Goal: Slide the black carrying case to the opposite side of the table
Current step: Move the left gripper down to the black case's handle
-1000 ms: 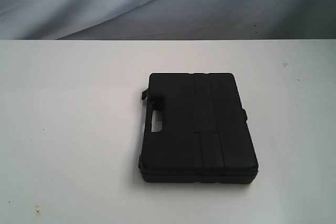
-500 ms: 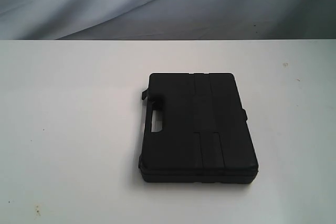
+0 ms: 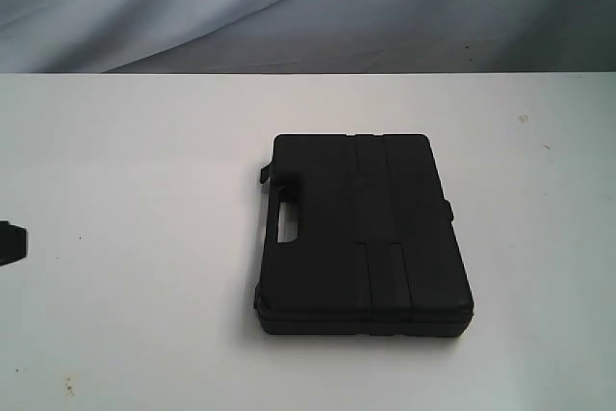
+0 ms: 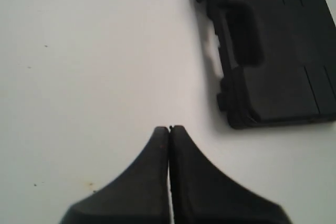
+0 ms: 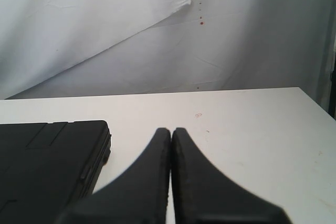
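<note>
The black case point(image 3: 361, 233) lies flat on the white table point(image 3: 135, 170), a little right of the middle, its cut-out handle facing left. A dark tip of my left gripper point(image 3: 10, 243) shows at the left edge of the exterior view, far from the case. In the left wrist view that gripper point(image 4: 169, 128) is shut and empty above bare table, with the case point(image 4: 278, 51) off to one side. My right gripper point(image 5: 171, 129) is shut and empty too, beside the case point(image 5: 47, 161); it is out of the exterior view.
A pale draped cloth point(image 3: 289, 7) hangs behind the table's far edge. Small dark specks point(image 3: 67, 387) mark the tabletop near the front left. In the right wrist view the table's edge point(image 5: 315, 103) lies beyond the gripper.
A dark tip of my left gripper has come into the exterior view at the left edge. The case has not moved.
</note>
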{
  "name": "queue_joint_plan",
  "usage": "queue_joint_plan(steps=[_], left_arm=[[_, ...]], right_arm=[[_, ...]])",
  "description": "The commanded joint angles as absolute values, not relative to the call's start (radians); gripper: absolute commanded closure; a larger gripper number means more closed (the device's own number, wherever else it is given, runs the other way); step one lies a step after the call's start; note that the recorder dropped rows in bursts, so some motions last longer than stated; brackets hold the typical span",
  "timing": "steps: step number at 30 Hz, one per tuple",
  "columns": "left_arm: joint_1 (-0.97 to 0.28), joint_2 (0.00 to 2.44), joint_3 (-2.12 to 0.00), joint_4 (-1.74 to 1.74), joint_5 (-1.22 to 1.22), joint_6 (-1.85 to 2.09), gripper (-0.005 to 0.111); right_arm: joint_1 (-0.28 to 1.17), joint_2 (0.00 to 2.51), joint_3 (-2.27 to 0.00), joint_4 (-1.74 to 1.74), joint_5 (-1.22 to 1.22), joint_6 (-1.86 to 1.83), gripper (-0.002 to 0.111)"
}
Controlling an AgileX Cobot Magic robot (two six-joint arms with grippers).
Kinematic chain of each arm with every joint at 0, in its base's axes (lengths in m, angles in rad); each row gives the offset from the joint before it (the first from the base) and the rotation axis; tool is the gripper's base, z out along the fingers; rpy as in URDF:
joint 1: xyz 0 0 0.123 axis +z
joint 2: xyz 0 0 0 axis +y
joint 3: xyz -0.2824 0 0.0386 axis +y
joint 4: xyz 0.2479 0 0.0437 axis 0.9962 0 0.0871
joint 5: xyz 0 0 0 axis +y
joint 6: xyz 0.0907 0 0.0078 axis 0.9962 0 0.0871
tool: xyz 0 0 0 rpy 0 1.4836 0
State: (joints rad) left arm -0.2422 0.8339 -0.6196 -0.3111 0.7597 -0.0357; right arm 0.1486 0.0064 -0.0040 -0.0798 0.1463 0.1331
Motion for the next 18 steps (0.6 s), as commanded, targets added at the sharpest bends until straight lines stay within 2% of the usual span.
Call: queue_joint_plan(steps=[1, 8, 18], left_arm=[[-0.359, 0.944, -0.662, -0.317, 0.737, -0.105, 0.107], [-0.493, 1.186, -0.787, -0.275, 0.720, -0.238, 0.107], [-0.598, 1.511, -1.033, -0.122, 0.736, -0.386, 0.107]], right_arm=[[0.141, 0.000, 0.000, -0.089, 0.143, 0.129, 0.108], [0.141, 0.000, 0.000, -0.089, 0.143, 0.129, 0.108], [0.141, 0.000, 0.000, -0.089, 0.143, 0.131, 0.108]])
